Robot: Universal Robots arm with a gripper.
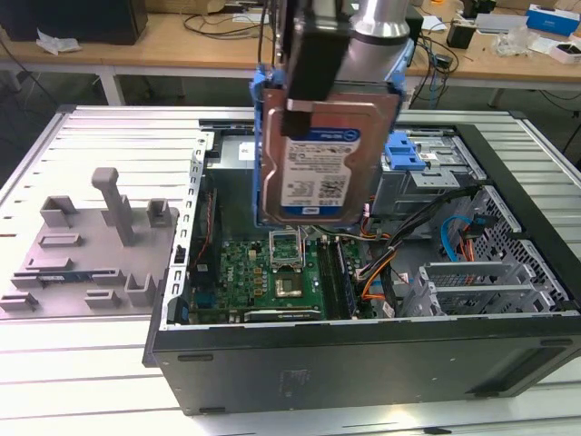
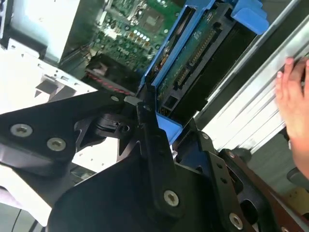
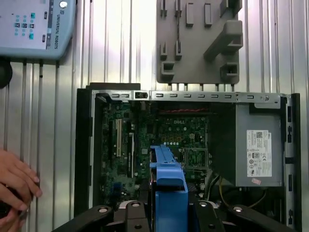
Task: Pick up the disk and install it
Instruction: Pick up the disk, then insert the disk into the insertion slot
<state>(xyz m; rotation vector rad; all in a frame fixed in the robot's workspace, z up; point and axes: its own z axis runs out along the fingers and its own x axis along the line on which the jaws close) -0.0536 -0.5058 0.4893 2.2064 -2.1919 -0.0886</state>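
The disk is a silver hard drive with a white-and-blue label in a blue carrier frame. It hangs upright above the open computer case, over the motherboard. My gripper is shut on its upper end, and a black finger lies across the labelled face. In the second wrist view the disk shows its circuit-board side, clamped between the black fingers. In the first wrist view the blue carrier edge of the disk sticks out from the gripper toward the case interior.
A grey power supply fills one end of the case. A blue latch piece sits on the drive bay at the exterior view's right. A grey fixture plate lies beside the case. A person's hand rests on the ribbed table by a teach pendant.
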